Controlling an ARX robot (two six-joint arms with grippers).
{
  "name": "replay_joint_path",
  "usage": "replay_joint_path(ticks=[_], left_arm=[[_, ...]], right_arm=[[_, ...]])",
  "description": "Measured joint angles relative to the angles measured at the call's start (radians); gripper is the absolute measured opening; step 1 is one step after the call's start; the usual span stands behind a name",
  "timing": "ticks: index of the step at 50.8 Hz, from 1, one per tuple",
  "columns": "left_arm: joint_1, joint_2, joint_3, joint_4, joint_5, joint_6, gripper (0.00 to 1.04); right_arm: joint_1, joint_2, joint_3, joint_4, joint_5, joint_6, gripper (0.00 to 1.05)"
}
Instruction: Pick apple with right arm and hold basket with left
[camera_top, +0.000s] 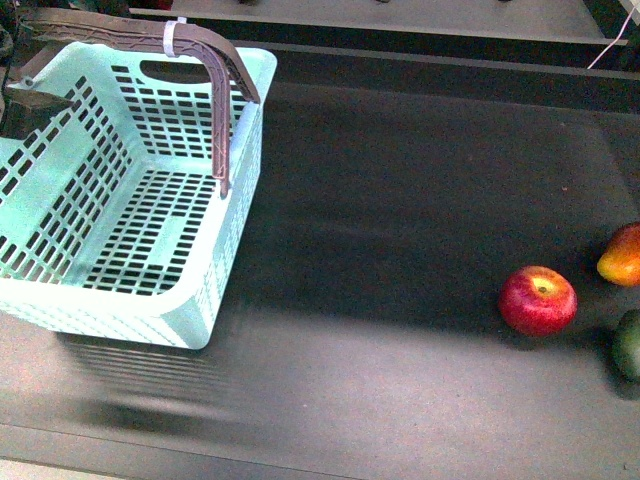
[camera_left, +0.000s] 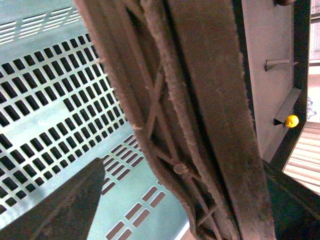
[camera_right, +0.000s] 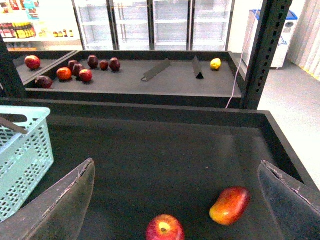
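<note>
Apple (camera_top: 538, 300): lies loose on the dark display tray (camera_top: 400, 200), well apart from the basket (camera_top: 235, 270) on its left, stem dimple up; nothing touches it.
Neighbours: an orange-red elongated fruit (camera_top: 622, 255) and a dark green fruit (camera_top: 628, 345) lie just beyond the apple, on its side away from the basket. Both are close enough to be nudged by a careless reach.
Right gripper (camera_right: 175, 163): jaws spread wide and empty, hanging above the tray with the apple low in its view. The wide gap suits a round fruit, which probably explains the stance.
Basket: empty and open side up. Its brown swing handle (camera_top: 222, 110) is raised over the opening rather than folded onto the rim, which suggests something is bearing it up.
Left gripper (camera_left: 195, 180): sits at the handle's far end, with the handle running between its jaws. One dark finger (camera_left: 65, 210) shows off to the side of the bar. Whether the jaws pinch the bar or only straddle it I cannot tell.
Step in hand: judged as basket steadied, apple not yet taken.
Next move: descend squarely over the apple, clear of its neighbours.
</note>
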Motion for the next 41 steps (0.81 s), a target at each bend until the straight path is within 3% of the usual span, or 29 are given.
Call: replay_joint_path(ticks=[18, 27, 41], left_arm=[[-0.012, 0.004, 0.027, -0.006, -0.011, -0.043, 0.30], [-0.018, -0.002, 0.024, -0.006, 0.011, -0.117, 0.20], [-0.072, -0.110, -0.081, 0.009, 0.042, -0.042, 0.19]], right_arm=[[0.000, 0.000, 0.000, 0.000, 0.000, 0.000, 0.96], [0.000, 0.000, 0.000, 0.000, 0.000, 0.000, 0.96], [0.000, 0.000, 0.000, 0.000, 0.000, 0.000, 0.96]])
